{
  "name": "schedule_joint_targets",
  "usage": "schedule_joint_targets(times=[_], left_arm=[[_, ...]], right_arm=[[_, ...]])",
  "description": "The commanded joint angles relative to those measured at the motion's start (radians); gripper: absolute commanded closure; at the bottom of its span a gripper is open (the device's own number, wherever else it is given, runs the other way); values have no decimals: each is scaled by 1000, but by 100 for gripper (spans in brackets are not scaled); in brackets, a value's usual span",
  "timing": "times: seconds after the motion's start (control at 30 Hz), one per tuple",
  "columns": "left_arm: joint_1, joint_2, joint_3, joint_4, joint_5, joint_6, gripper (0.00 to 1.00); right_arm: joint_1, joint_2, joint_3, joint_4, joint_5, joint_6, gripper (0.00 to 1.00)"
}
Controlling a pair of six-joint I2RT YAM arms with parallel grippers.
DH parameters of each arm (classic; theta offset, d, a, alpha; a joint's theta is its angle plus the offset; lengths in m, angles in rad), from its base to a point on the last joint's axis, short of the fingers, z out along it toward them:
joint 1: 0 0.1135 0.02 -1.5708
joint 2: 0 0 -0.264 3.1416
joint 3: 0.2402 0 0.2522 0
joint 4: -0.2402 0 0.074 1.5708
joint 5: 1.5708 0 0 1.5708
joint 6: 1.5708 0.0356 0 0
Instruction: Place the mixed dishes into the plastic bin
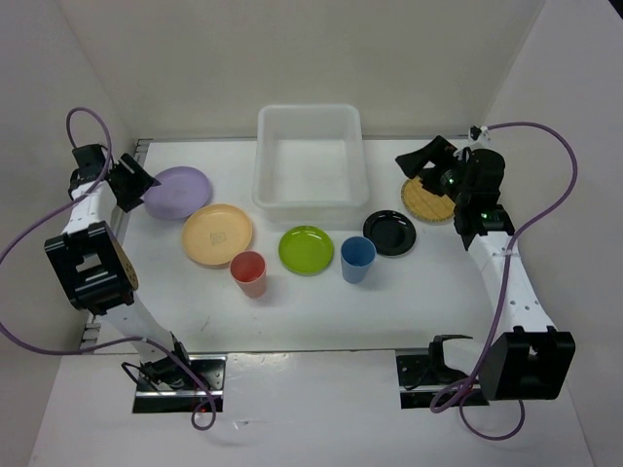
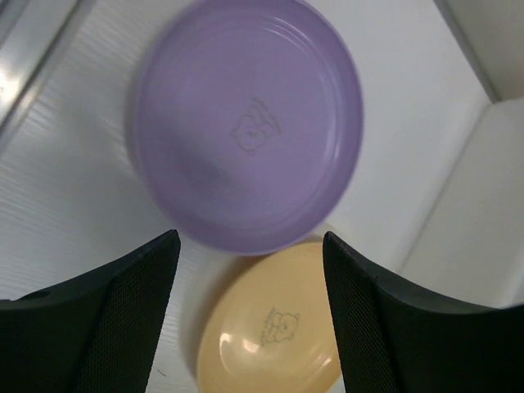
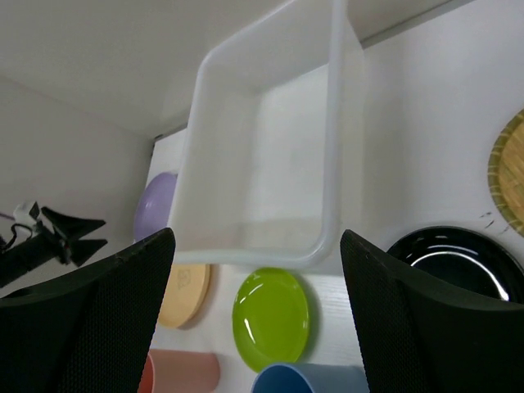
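top view, bin: plastic bin [image 1: 309, 110] sits mid far edge of the table [image 1: 321, 311]
top view, dishes: all out on the table. lavender plate [image 1: 177, 191] near the left edge, woven disc [image 1: 425, 199] near the right, other plates and cups in front of the bin
left wrist: left gripper [image 2: 250, 236] wide open above the lavender plate, grabbing nothing
right wrist: right gripper [image 3: 255, 236] released too, fingers spread, bin ahead

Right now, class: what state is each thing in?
plastic bin: upright, empty
lavender plate: lying flat
peach plate: lying flat
green plate: lying flat
black plate: lying flat
woven disc: lying flat
red cup: upright
blue cup: upright
left gripper: open, empty
right gripper: open, empty
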Motion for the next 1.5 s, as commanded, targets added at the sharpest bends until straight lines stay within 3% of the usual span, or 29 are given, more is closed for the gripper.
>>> schedule_joint_targets(times=[0.0, 0.33, 0.7, 0.87, 0.93, 1.1, 1.3, 1.47], left_arm=[[9, 105, 104, -76, -84, 64, 24], [18, 251, 164, -76, -146, 64, 28], [18, 346, 210, -85, -156, 82, 41], [18, 366, 210, -74, -146, 82, 52], [18, 366, 210, -74, -146, 92, 61], [18, 386, 231, -74, -167, 134, 66], [9, 372, 232, -96, -173, 174, 100], [9, 282, 221, -86, -147, 174, 100]], right_arm=[[37, -17, 45, -17, -7, -21, 13], [55, -15, 92, -89, 33, -58, 12], [55, 3, 101, -107, 43, -58, 12], [55, 3, 128, -120, 43, -67, 12], [55, 3, 128, -131, 52, -67, 12], [55, -27, 128, -131, 61, -58, 12], [55, -27, 139, -175, 70, -78, 12], [55, -36, 148, -175, 70, -78, 12]])
